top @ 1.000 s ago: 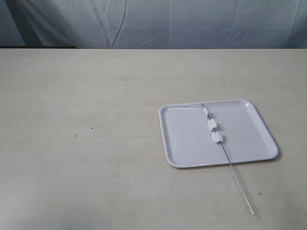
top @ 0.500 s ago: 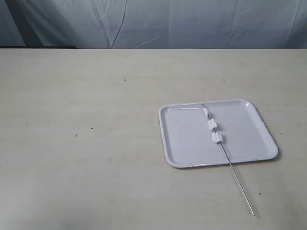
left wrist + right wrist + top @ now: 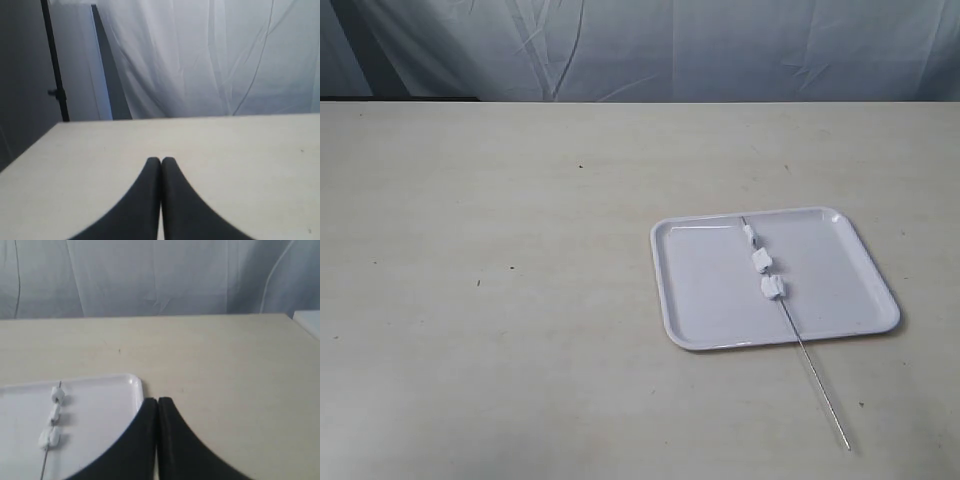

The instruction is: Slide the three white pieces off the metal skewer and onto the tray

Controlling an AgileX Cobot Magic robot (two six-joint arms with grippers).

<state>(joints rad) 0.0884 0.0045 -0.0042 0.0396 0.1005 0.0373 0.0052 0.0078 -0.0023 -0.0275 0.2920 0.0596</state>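
Note:
The glossy white tray (image 3: 705, 290) lies on the table right of centre. The thin metal skewer (image 3: 815, 380) rests across it, one end at the tray's far rim, the other sticking out over the near rim onto the table. Threaded on it over the tray are the three white pieces (image 3: 761, 261). The right wrist view also shows the tray (image 3: 100, 410), the white pieces (image 3: 54, 412) and the skewer (image 3: 44, 462). My right gripper (image 3: 158, 401) is shut and empty, held high above the table. My left gripper (image 3: 161, 161) is shut over bare table. Neither gripper appears in the exterior view.
The beige table (image 3: 500, 250) is backed by a pale curtain (image 3: 650, 45). A dark stand pole (image 3: 55, 65) rises past the table's edge in the left wrist view. A white object (image 3: 309, 320) sits at the table's far corner in the right wrist view.

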